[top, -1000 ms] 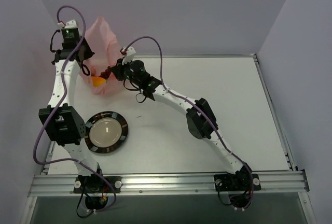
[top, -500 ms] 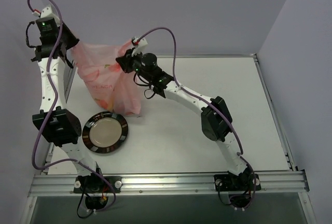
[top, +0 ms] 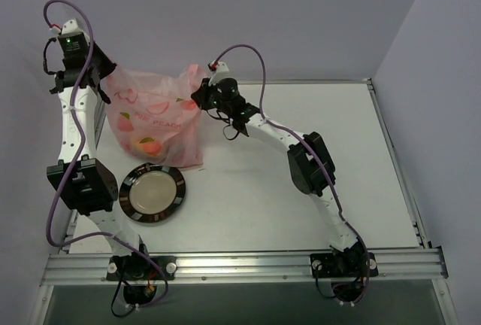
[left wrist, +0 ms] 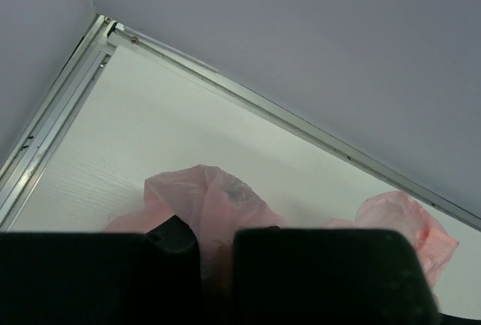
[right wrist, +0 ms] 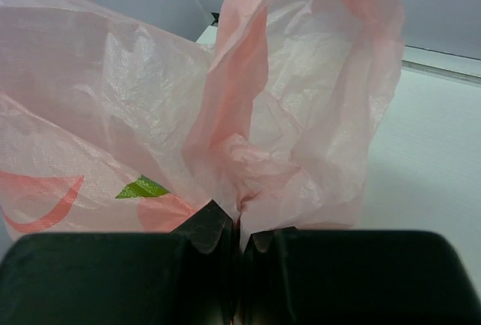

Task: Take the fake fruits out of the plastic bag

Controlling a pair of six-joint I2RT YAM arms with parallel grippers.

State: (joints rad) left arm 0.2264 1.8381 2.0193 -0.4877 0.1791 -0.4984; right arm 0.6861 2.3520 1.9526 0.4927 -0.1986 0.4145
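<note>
From above, the pink plastic bag (top: 154,122) is held up and stretched near the far left corner of the counter (top: 316,114), just beyond the black-rimmed plate (top: 152,193). The left gripper (top: 106,89) and right gripper (top: 201,92) each take a top end.

Left wrist view: its fingers (left wrist: 316,272) are pinched tight on a fold of the bag.

Right wrist view: its jaws are nipped together on gathered pink plastic.

Thin, crinkly, translucent plastic bag (top: 154,118); glossy plate (top: 126,192); matt white table (top: 376,189); metal rail (top: 240,265).
</note>
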